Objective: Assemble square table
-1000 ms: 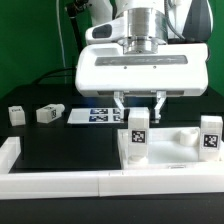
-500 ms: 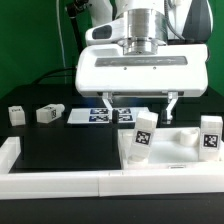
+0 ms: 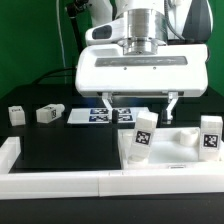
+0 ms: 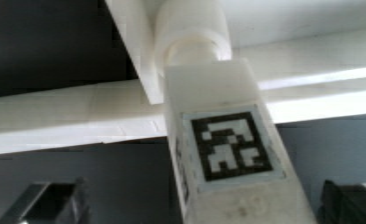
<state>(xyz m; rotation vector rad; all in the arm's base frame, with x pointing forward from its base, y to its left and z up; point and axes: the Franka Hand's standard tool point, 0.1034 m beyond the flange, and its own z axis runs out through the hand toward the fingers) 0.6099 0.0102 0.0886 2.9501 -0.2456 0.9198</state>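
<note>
Our gripper (image 3: pixel 140 104) hung with its jaws wide apart and held nothing. Its two fingers (image 3: pixel 107 103) stood one on each side of the standing leg (image 3: pixel 140 135), both apart from it. In the wrist view this same leg (image 4: pixel 224 140) filled the middle with its tag toward the camera, and the dark fingertips (image 4: pixel 52 200) showed beside it without contact. The leg stood on the table top (image 3: pixel 178 152), at the end toward the exterior view's left, and it seemed to lean a little. We judged that the step in hand was the fitting of this leg into the top. As the leg looked not quite upright, the next move probably called for a new grip on it, to turn it down firmly, before going for another one. We counted one table top and four legs. One was under the gripper and a second leg (image 3: pixel 209 137) was upright at the top's right end. Two loose legs (image 3: pixel 15 114) (image 3: pixel 48 114) lay far to the left on the black table. One marker board (image 3: pixel 98 116) lay behind the gripper, and white border bars (image 3: pixel 60 182) ran along the near edge.
</note>
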